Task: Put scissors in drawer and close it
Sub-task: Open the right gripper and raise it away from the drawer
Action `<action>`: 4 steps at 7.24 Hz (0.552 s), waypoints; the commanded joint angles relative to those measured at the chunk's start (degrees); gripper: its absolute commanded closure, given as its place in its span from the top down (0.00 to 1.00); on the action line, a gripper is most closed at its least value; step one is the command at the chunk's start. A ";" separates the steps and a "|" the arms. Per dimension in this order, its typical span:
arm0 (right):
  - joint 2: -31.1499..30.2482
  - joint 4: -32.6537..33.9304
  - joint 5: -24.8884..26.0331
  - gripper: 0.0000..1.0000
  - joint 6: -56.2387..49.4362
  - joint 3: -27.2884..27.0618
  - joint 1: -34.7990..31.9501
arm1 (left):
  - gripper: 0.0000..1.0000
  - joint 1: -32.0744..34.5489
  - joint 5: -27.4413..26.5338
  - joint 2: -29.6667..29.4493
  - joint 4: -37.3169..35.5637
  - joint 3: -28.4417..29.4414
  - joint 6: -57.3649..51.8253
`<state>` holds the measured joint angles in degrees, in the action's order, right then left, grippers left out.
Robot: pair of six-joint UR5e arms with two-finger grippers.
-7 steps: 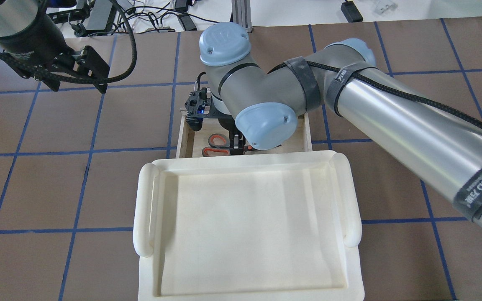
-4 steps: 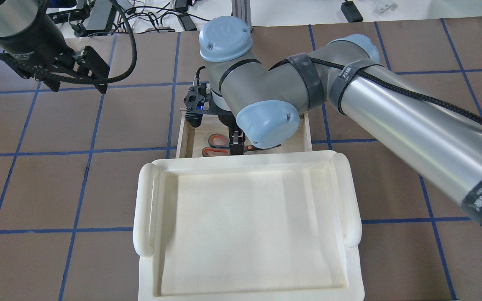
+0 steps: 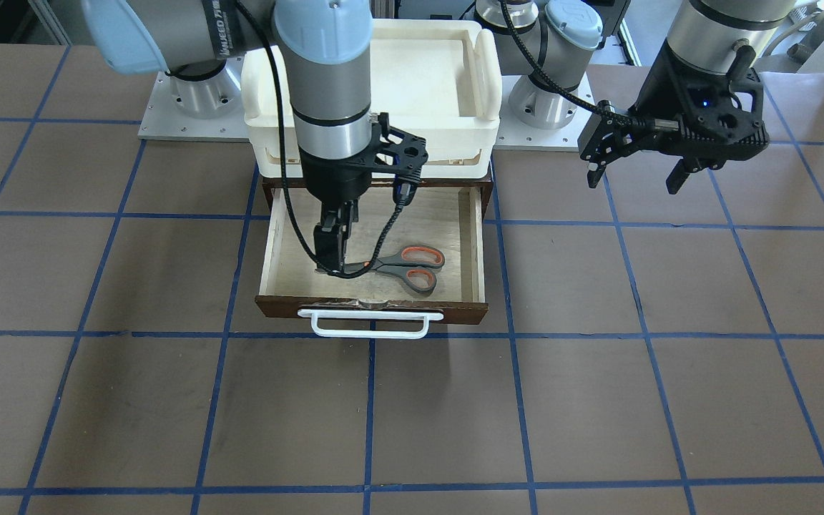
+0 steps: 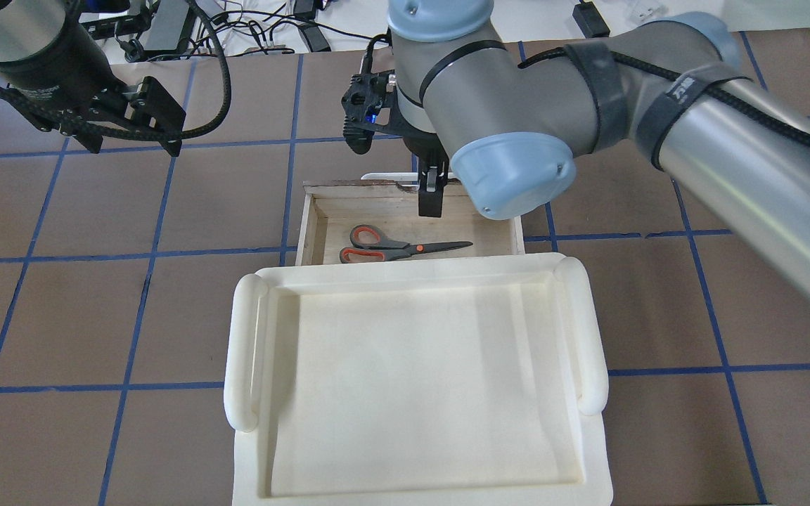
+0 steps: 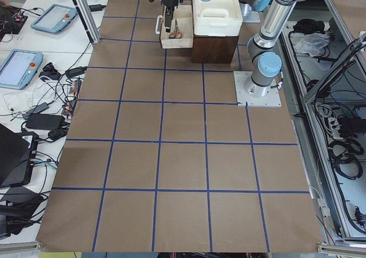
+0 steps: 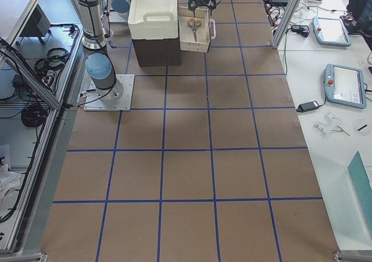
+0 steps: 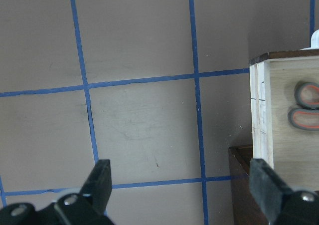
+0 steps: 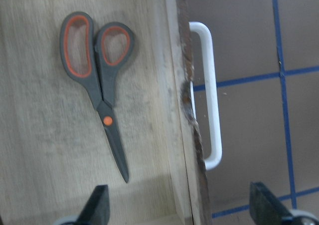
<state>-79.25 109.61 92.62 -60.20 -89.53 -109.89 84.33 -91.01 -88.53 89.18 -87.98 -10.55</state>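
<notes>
The scissors point(image 4: 391, 249) lie flat and free on the pale floor of the open drawer point(image 4: 313, 225), handles toward the robot's left. They also show in the front view point(image 3: 405, 268) and the right wrist view point(image 8: 99, 95). My right gripper point(image 4: 432, 193) hangs open and empty above the drawer, near its dark front point(image 3: 369, 309) and white bar handle point(image 3: 369, 325); the right wrist view point(image 8: 182, 207) shows its fingertips wide apart. My left gripper point(image 3: 634, 172) is open and empty, raised above the table off to the drawer's side; its wrist view point(image 7: 182, 182) sees the scissor handles point(image 7: 304, 105).
A white plastic tray point(image 4: 412, 379) sits on top of the dark cabinet that holds the drawer, also seen in the front view point(image 3: 419, 71). Brown table surface with blue grid lines point(image 3: 512, 400) lies in front of the drawer.
My right gripper, down at the scissors before, has let them go, risen and moved toward the drawer's front. The scissors stay in the drawer. The left arm has not moved.
</notes>
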 commanded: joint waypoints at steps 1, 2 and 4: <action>-6.77 -5.69 0.10 0.99 1.49 -0.29 6.84 | 1.00 -0.21 -0.13 -0.24 -0.33 0.00 -0.09; -9.24 -8.86 -0.33 0.99 3.67 -0.47 10.19 | 1.00 -0.22 -0.05 0.11 -0.33 0.00 0.00; -13.55 -13.79 0.01 1.00 26.48 -0.47 12.59 | 1.00 -1.17 0.39 -0.06 -0.94 0.00 0.00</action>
<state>-90.11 99.12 92.49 -48.56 -90.00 -98.97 83.82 -90.96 -88.61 88.68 -87.98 -10.59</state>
